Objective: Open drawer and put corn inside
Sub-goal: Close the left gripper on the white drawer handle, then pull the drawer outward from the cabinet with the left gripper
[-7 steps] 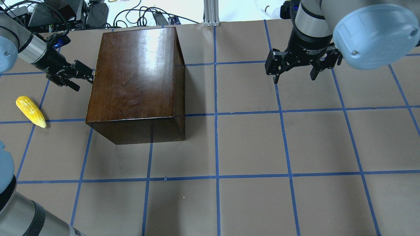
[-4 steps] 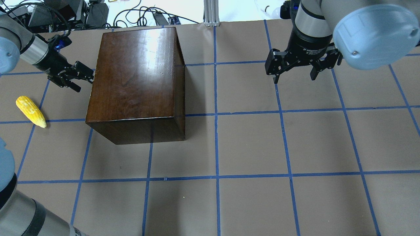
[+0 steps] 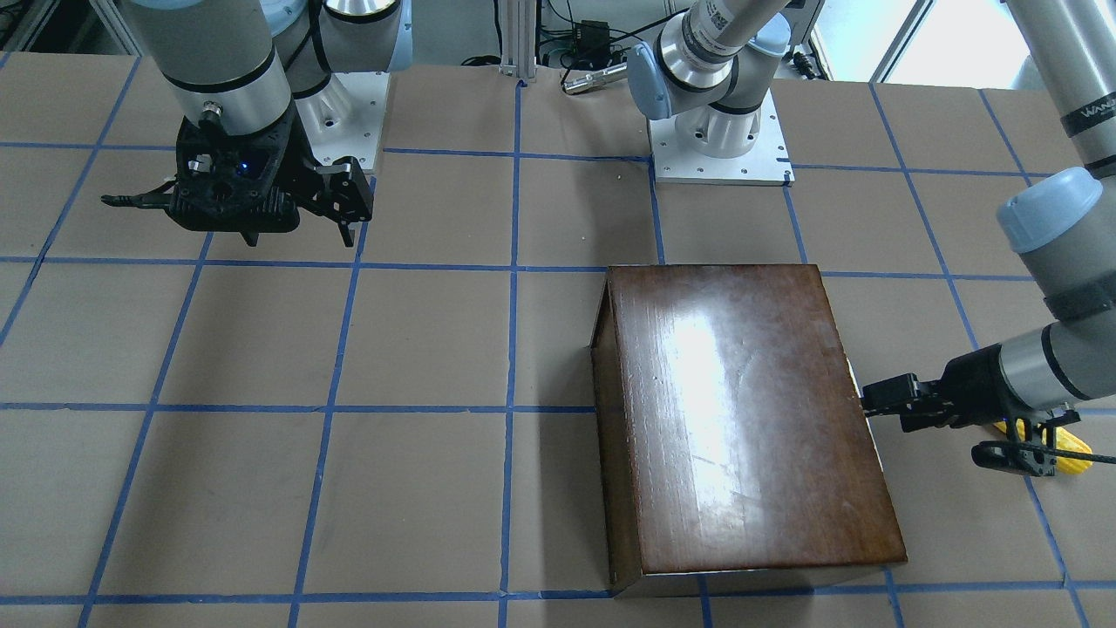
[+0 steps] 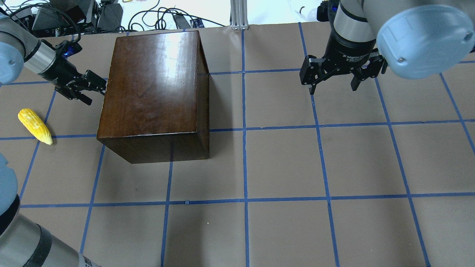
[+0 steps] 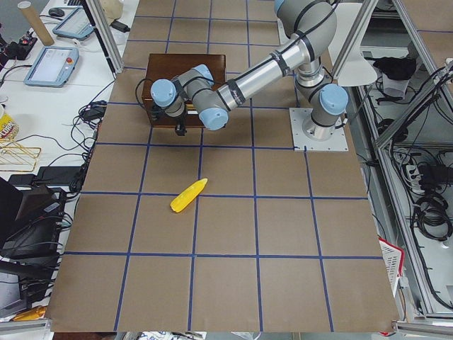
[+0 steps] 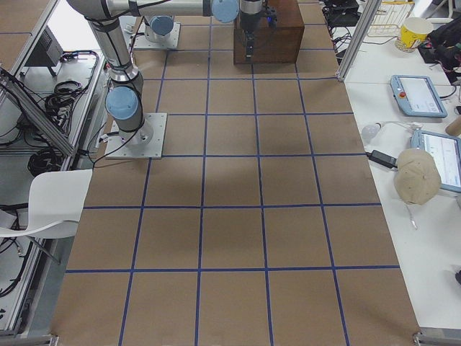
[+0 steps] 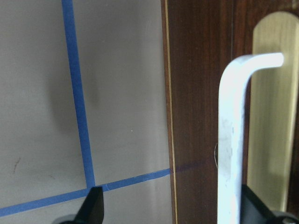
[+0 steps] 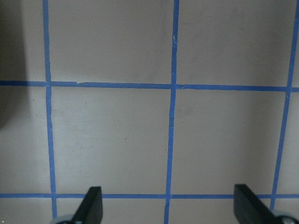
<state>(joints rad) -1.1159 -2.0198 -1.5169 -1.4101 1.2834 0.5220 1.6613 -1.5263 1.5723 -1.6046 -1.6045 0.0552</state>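
The glossy dark-brown box (image 4: 152, 92) stands at the far left of the table, and its drawer is shut. The left wrist view shows the drawer's dark front panel (image 7: 201, 93) with a silver bar handle (image 7: 230, 140) on a brass plate. My left gripper (image 4: 95, 92) is open at the box's left face. The handle lies between its fingertips, close to the right one (image 7: 256, 205). The yellow corn cob (image 4: 35, 126) lies on the table left of the box, apart from it. My right gripper (image 4: 333, 88) hangs open and empty over the far right.
The table is brown paper with a grid of blue tape (image 4: 245, 163). Cables and equipment (image 4: 92, 15) lie beyond the far edge. An aluminium post (image 4: 239, 15) stands at the far middle. Both arm bases (image 3: 719, 131) sit on the robot's side.
My left wrist has shifted slightly while its fingertips stay at the box's left face. The box, the corn and the right arm have not moved.
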